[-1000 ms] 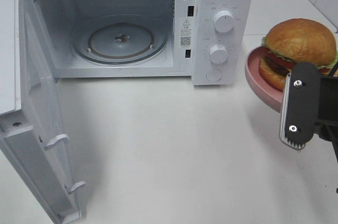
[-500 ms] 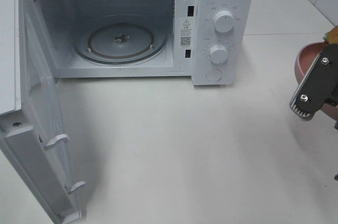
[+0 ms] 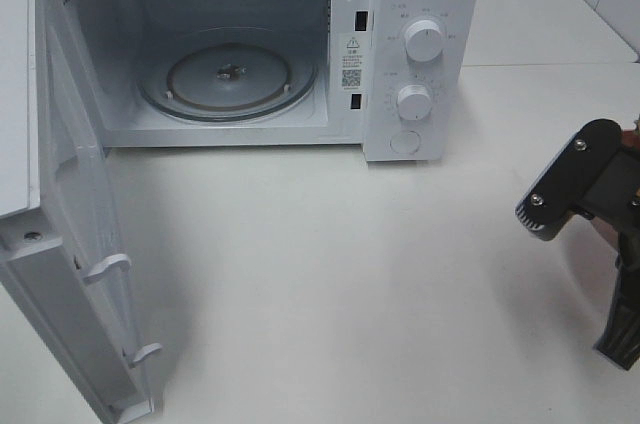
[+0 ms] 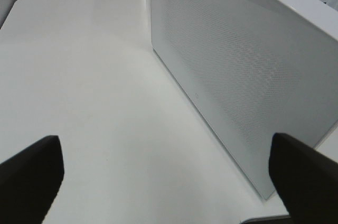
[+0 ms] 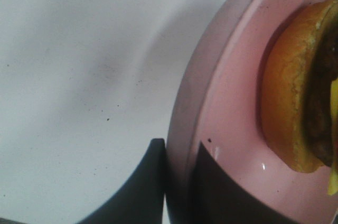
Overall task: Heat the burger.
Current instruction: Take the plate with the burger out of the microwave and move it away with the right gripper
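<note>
Burger (image 5: pixel 296 102) sits on the pink plate (image 5: pixel 232 129), R gripper (image 5: pixel 179 182) pinched tight on the plate rim — a sec ago both showed beside the microwave (image 3: pixel 420 54), now they've swung off the overhead's right edge. Microwave door (image 3: pixel 70 244) wide open, turntable (image 3: pixel 228 79) bare, so loading's not done; L gripper (image 4: pixel 163 171) spread, idle over the desk (image 3: pixel 350 274).

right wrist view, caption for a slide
Right claw clamps the pink plate rim, burger on it.
</note>
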Controlling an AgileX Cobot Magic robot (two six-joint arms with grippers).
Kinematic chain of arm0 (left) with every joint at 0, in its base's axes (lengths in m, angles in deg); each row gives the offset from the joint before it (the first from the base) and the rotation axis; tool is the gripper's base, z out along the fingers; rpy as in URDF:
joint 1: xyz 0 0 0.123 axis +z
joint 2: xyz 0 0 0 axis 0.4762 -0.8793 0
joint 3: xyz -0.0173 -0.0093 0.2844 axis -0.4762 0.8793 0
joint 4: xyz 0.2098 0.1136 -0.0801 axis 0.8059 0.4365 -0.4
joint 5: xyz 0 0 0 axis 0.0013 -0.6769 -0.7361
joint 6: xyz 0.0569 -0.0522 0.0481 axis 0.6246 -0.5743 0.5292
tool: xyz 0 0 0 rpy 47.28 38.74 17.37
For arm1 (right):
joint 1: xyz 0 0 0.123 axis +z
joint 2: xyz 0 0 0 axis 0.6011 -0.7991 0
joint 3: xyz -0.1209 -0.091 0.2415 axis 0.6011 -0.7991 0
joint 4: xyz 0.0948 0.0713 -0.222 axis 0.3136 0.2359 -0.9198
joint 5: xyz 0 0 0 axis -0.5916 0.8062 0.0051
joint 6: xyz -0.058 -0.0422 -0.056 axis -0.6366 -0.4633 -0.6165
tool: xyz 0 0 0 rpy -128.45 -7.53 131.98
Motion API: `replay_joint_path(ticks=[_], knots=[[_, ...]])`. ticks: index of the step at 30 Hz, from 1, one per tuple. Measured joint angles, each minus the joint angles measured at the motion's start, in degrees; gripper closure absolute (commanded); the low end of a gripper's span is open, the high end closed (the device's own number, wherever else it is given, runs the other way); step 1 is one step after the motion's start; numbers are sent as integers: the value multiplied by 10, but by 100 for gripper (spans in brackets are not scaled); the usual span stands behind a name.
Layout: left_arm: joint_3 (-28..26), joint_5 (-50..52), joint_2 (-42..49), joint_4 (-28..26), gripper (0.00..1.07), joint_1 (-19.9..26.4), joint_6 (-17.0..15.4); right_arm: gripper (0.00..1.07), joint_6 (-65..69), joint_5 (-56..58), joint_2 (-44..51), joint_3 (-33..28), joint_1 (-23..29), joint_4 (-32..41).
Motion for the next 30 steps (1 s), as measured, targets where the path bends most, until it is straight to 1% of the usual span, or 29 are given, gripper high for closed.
replay_joint_path(ticks=[2,5,7,10,19,22,25,30], knots=[[0,0,0,0,9,0,0,107,51,-1,-20,0,0,-9],[0,0,0,0,9,0,0,107,64,-2,-25,0,0,-13],[0,0,0,0,9,0,0,107,121,-7,-50,1,0,-18],[0,0,0,0,9,0,0,106,158,-10,-68,1,0,-19],[0,0,0,0,9,0,0,106,220,-26,-113,2,-1,-24],[0,0,0,0,9,0,0,105,243,-44,-130,3,-14,-28],[0,0,0,0,9,0,0,104,262,-61,-158,3,-42,-29],[0,0,0,0,9,0,0,103,270,-72,-182,3,-60,-29]])
